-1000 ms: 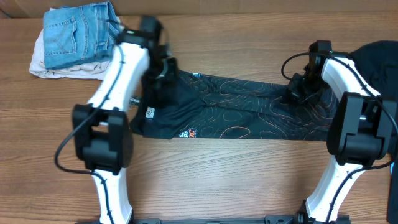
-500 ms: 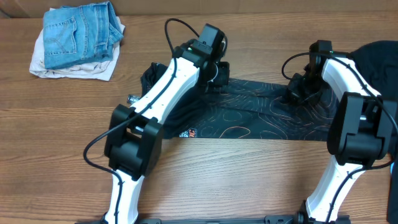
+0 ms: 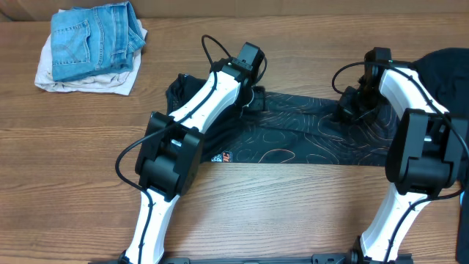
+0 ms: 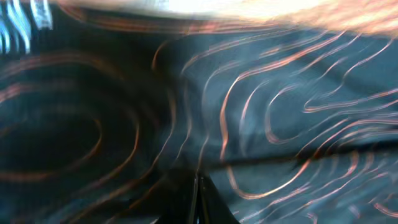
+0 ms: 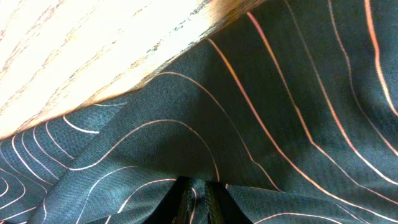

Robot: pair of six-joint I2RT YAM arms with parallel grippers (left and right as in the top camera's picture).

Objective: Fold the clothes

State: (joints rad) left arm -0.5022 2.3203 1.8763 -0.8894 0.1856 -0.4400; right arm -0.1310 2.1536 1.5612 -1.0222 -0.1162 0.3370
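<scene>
Black, orange-lined fabric is pinched in two places, left jaws and right jaws each pressed together on the one jersey (image 3: 308, 136) spread mid-frame across the wooden bench (image 3: 293, 213); one jeans pile (image 3: 88, 40) lies upper left, one dark garment (image 3: 448, 70) at the right edge.

Overhead is looking evenly lit and sharp. Left wrist is smearing the thin black orange-lined jersey (image 4: 261, 112) badly; right wrist is blowing out the brown wooden bench (image 5: 74, 50).
</scene>
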